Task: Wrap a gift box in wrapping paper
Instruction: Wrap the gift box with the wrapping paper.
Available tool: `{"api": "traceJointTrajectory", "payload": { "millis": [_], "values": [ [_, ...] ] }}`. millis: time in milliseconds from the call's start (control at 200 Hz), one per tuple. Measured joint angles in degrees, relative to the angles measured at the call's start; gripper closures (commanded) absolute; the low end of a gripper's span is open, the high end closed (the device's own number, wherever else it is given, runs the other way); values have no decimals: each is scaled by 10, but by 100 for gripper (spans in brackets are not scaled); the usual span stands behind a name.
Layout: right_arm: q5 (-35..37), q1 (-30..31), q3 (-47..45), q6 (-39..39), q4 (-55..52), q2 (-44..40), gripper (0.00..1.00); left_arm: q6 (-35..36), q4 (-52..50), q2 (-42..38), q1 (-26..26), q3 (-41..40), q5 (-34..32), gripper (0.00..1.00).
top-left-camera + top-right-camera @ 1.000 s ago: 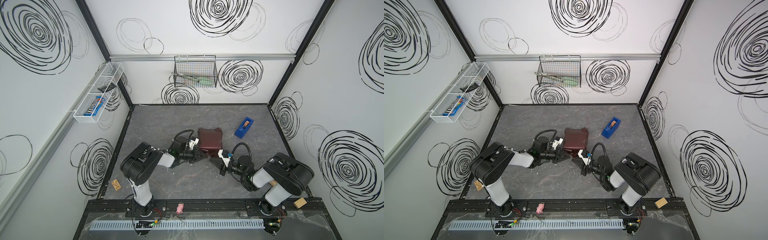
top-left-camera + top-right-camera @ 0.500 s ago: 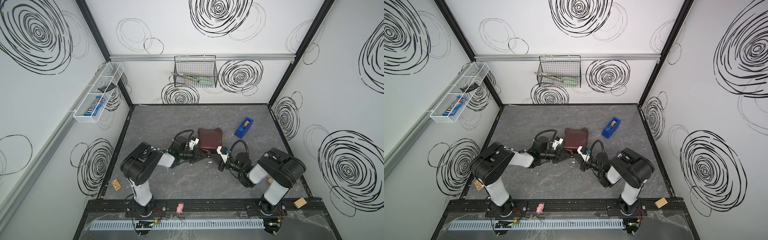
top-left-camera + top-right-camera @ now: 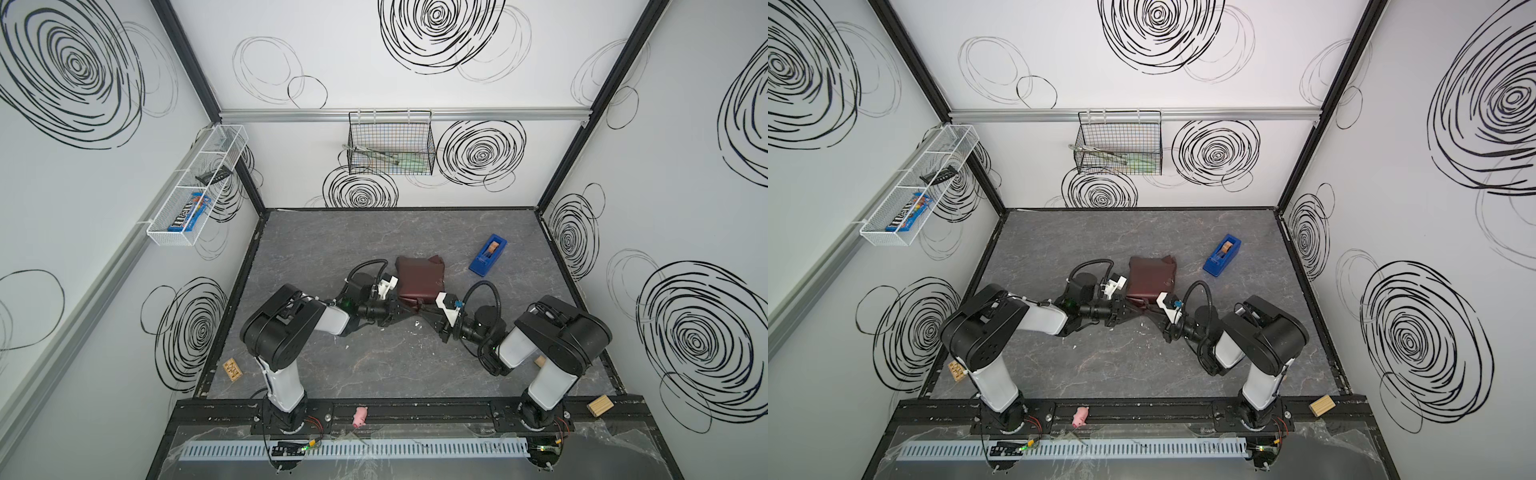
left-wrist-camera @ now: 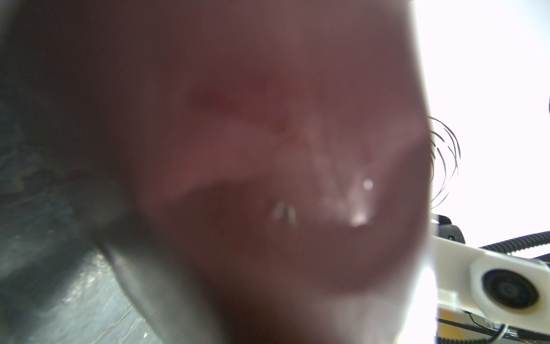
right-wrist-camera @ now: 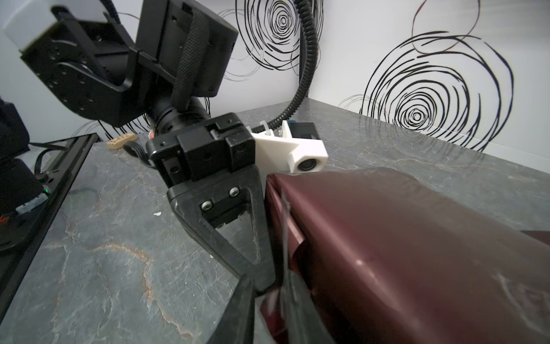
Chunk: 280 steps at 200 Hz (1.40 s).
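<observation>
Table (image 3: 374,365): kept as work surface.
Wrapping paper (image 3: 417,278): folded into parcel at mid-table; gift box judged enclosed, fully hidden.
Left gripper (image 5: 262,280): clenched, tip set against near end fold, likely to pin it; pinch on paper not discernible.
Right gripper (image 3: 424,312): jaws slightly parted about same flap.
Tape dispenser (image 3: 487,261): parked near parcel, presumably for sealing.

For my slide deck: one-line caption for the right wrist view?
Left gripper at a corner of the maroon wrapping paper bundle on the grey table.
</observation>
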Motion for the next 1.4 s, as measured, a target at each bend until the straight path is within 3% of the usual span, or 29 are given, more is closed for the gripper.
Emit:
{"api": "traceJointTrajectory", "payload": {
  "millis": [991, 1401],
  "values": [
    [-19, 0, -5, 2, -21, -61, 47, 0, 0, 0, 0, 0, 0, 100],
    [-23, 19, -32, -4, -36, -98, 46, -1, 2, 0, 0, 0, 0, 100]
  ]
}}
